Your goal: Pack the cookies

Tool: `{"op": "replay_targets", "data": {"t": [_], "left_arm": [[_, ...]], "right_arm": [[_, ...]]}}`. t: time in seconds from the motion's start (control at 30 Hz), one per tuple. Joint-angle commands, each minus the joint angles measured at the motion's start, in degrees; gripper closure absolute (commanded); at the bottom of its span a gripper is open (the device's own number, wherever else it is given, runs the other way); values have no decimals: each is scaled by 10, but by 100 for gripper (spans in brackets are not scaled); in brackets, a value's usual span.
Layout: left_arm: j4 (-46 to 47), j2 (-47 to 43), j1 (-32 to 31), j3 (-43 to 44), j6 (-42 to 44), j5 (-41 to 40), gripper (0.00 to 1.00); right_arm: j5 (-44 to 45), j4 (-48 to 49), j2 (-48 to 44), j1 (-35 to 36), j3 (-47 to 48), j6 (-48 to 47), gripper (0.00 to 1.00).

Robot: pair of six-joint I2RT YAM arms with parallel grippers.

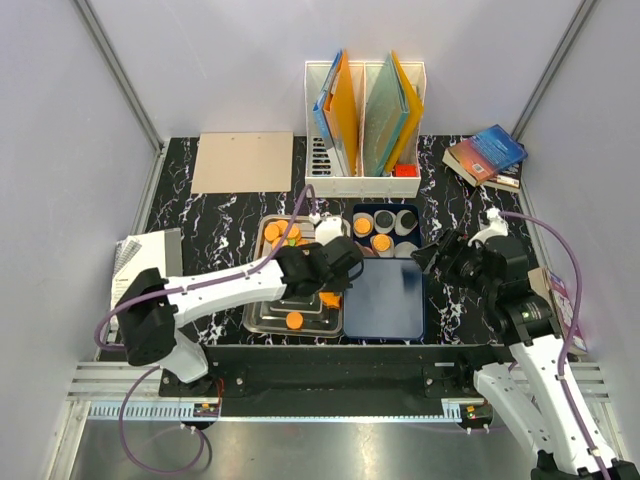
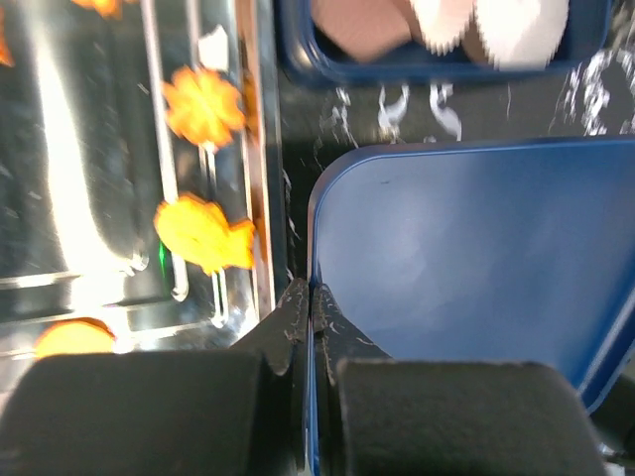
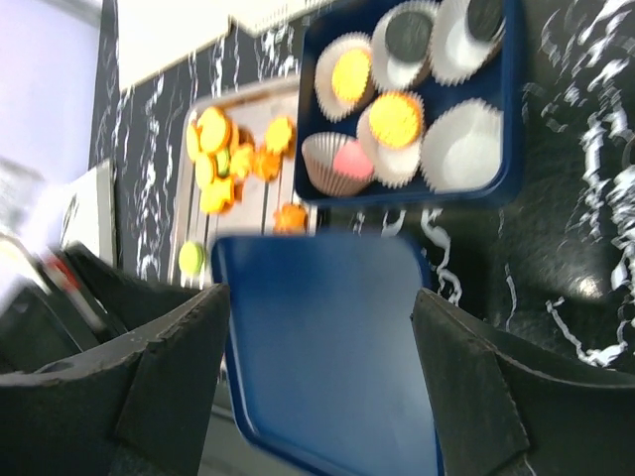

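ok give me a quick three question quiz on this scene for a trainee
1. True or false: the right pincer is shut on the blue lid.
2. How many paper cups in the blue box are empty of cookies? A none, B one, C four.
3. What is the left pincer clamped on?
Key: 1 false, it is open. 2 B. 3 the blue lid's edge.
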Motion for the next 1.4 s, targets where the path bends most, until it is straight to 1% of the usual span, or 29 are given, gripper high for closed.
{"op": "replay_targets", "data": {"t": [0.0,0.07,0.13,0.27,0.53,0.63,0.67,0.77,0.8,0.87,0.9,1.0,1.07,1.1,1.17,1.2,1.27,1.3,1.37], "left_arm": [[14,-49,32,39,34,-19,100],[16,-55,47,46,48,-14,100],[26,-62,64,53,71,6,100],[73,-85,88,40,90,50,100],[115,-115,95,23,113,95,100],[135,-122,96,8,113,114,100],[137,-122,97,5,112,116,100],[137,-122,99,4,117,122,100],[136,-123,100,3,120,123,100],[136,-126,105,1,126,122,99],[136,-130,112,-2,127,122,98],[136,-136,131,-8,124,124,95],[136,-139,142,-11,122,130,93],[135,-142,154,-11,122,133,91],[131,-145,167,-9,133,133,82],[127,-147,181,-7,137,128,70],[111,-153,199,-2,149,123,53],[105,-156,218,0,151,123,38],[92,-165,237,2,151,123,23]], "right_arm": [[-62,18,-19,3,-27,-14,18],[-89,37,-32,3,-37,-13,18],[-123,81,-35,3,-62,-9,18],[-149,135,-19,3,-87,4,18],[-174,221,2,3,-116,28,18],[-198,260,23,3,-124,36,23],[-206,280,29,3,-127,43,29],[-223,299,39,3,-131,52,43],[-223,301,39,3,-132,53,51],[-222,301,31,3,-134,55,60],[-221,300,27,3,-135,55,67],[-217,294,10,3,-134,56,77],[-218,290,6,3,-132,57,82],[-219,288,5,3,-130,56,83],[-220,280,0,3,-122,55,83],[-220,276,-4,3,-118,53,83],[-217,260,-8,3,-102,41,83],[-210,250,-9,3,-94,34,84],[-200,222,-11,3,-73,10,85]]}}
